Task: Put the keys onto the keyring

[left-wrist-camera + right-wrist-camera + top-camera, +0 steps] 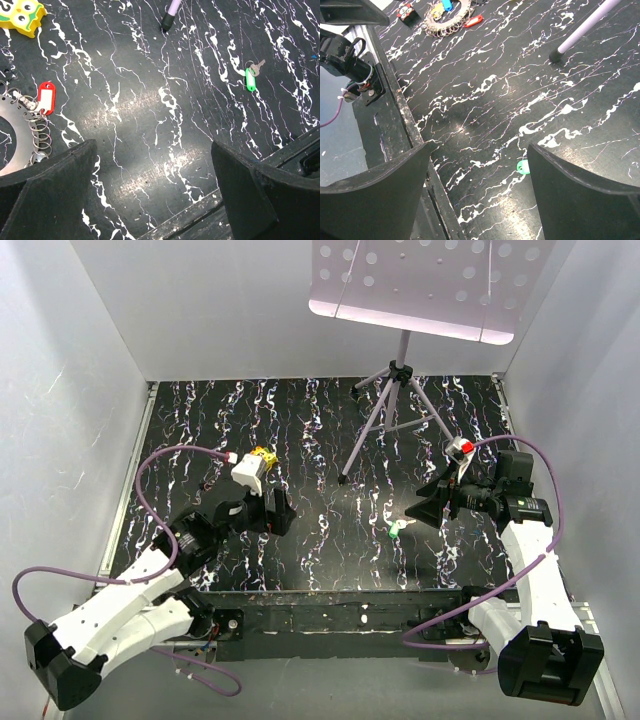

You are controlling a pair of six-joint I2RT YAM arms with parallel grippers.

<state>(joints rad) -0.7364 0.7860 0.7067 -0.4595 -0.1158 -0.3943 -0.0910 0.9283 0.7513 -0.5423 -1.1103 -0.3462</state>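
Both left fingers (50, 195) and right fingers (580, 200) spread wide, empty, above the worktop (150, 125); a green key (250, 79) lies between them, a red key (46, 97) beside the keyring (41, 131)

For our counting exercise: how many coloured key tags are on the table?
4: green tag alone near the right gripper; red tag, blue tag and yellow tag by the keyring; others may be hidden.
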